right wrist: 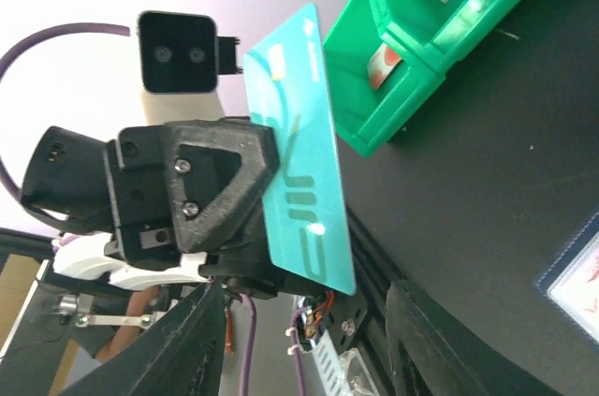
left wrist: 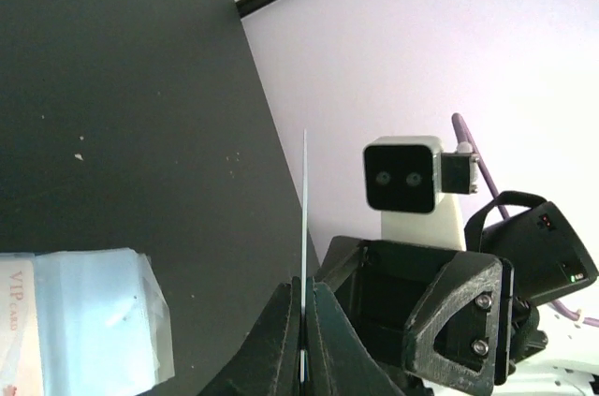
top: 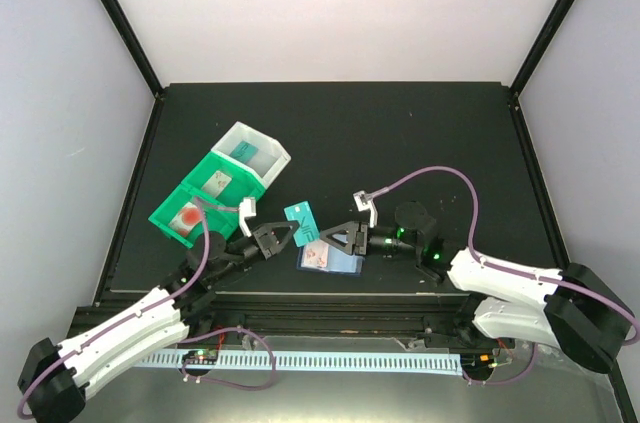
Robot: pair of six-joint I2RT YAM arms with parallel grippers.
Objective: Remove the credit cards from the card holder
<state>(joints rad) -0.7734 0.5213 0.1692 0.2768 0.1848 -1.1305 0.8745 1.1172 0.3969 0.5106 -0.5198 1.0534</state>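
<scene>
Readable stuff first: the teal card (right wrist: 299, 153) has big raised letters that look like "VIP" in the right wrist view. In the left wrist view, the white card (left wrist: 13, 321) tucked in the holder (left wrist: 103, 312) shows red "VIP CARD" along its edge. The left gripper (top: 290, 235) is pinched on the middle of the teal card's long edge. From my left wrist cam the card is edge-on, just a thin line standing straight up out of the closed fingers (left wrist: 281, 344). It's up off the table, just beside the holder's left end. The right gripper (top: 326, 241) has its jaws partly open with nothing between them, hovering over the holder and facing the left one, nearly tip to tip. The holder lies opened flat, pale blue inside up, near the front edge of the black table (top: 400, 133), with the white card in its left side. Off to the left there's a green bin (top: 162, 215) with a white bin (top: 262, 140) butted against its far end; there's stuff in them I can't make out. Pale walls (top: 330, 3) all round, black frame posts (top: 115, 13) in the corners.
</scene>
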